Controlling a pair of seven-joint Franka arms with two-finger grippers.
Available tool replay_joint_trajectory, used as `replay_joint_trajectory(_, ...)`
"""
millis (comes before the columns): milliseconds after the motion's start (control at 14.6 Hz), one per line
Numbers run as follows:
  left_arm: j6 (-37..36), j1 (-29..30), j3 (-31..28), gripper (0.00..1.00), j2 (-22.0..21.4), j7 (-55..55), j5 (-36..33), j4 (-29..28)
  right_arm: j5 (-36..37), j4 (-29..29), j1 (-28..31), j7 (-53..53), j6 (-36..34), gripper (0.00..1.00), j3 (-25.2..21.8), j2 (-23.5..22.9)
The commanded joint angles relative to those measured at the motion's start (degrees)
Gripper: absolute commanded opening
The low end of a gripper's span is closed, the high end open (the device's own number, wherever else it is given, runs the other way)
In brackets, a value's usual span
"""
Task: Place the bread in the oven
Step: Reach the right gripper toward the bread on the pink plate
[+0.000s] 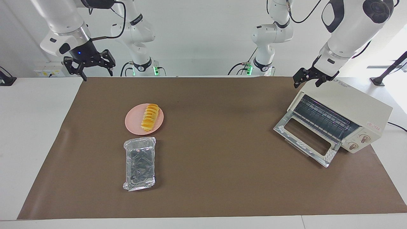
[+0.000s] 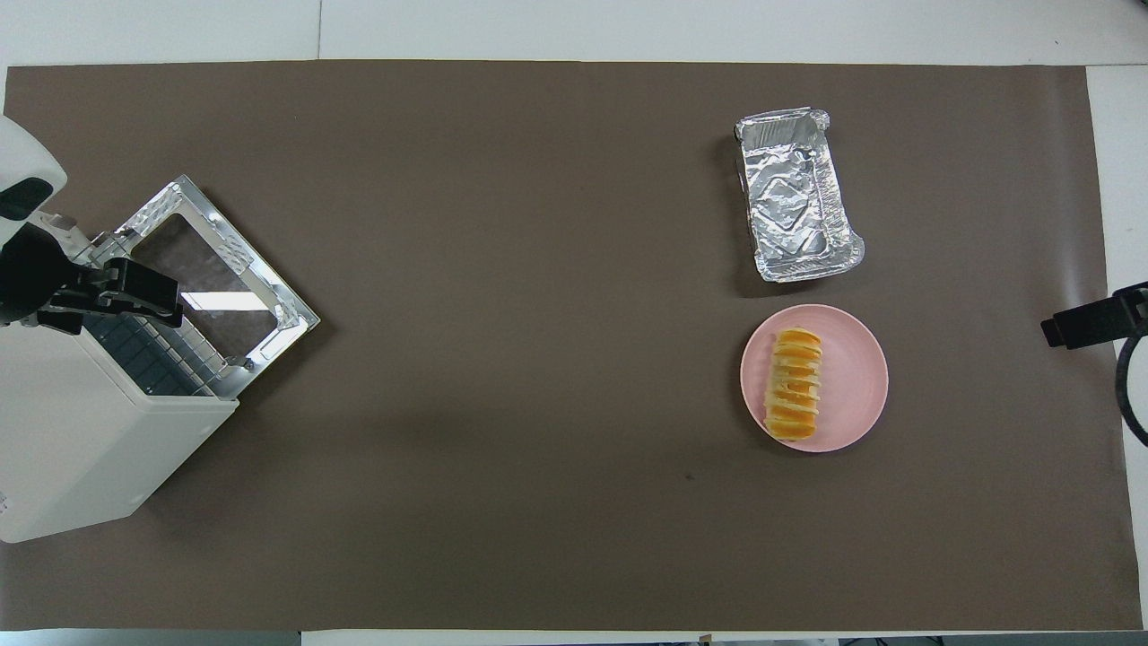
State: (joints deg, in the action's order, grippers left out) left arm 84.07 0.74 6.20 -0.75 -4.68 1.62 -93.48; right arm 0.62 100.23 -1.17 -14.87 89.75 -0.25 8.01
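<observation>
The bread (image 1: 150,117) (image 2: 793,384), a yellow-orange ridged loaf, lies on a round pink plate (image 1: 133,122) (image 2: 856,377) toward the right arm's end of the table. The cream-white oven (image 1: 349,105) (image 2: 81,458) stands at the left arm's end, its glass door (image 1: 305,140) (image 2: 211,269) dropped open and the wire rack showing. My left gripper (image 1: 306,83) (image 2: 134,292) hangs open just over the oven's top edge, holding nothing. My right gripper (image 1: 95,71) is open and empty in the air over the mat's corner at its own end, well away from the bread.
A crinkled silver foil tray (image 1: 140,163) (image 2: 798,206) sits empty on the brown mat (image 1: 216,159), farther from the robots than the plate. White tabletop borders the mat on all sides.
</observation>
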Motion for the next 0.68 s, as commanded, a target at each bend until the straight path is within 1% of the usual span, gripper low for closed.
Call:
replay_joint_trajectory(0, 0.65, 0.58, 0.31, 1.00, -1.27, 0.64, -0.74, -1.18, 0.17, 11.54, -3.38, 4.91, 7.35, 1.00, 0.34, 4.12)
replay_joint_trajectory(68, 0.65, 0.58, 0.31, 1.00, -1.27, 0.64, -0.74, -1.09, 0.17, 13.57, -4.70, 7.37, 9.19, 1.00, 0.34, 3.95)
replay_joint_trajectory(205, 0.65, 0.58, 0.31, 1.00, -1.27, 0.64, -0.74, -1.18, 0.17, 19.54, -7.52, 12.30, 15.68, 1.00, 0.34, 3.77)
replay_joint_trajectory(274, 0.65, 0.58, 0.31, 1.00, -1.27, 0.64, -0.74, -1.18, 0.17, 21.57, -8.40, 14.32, 18.76, 1.00, 0.34, 2.73)
replay_joint_trajectory(479, 0.65, 0.58, 0.31, 1.00, -1.27, 0.64, -0.74, -1.18, 0.17, 22.82, -10.69, 18.81, 26.77, 1.00, 0.34, -4.47)
replay_joint_trajectory(616, 0.65, 0.58, 0.31, 1.00, -1.27, 0.64, -0.74, -1.18, 0.08, 24.83, -10.78, 20.31, 33.00, 1.00, 0.34, -7.38)
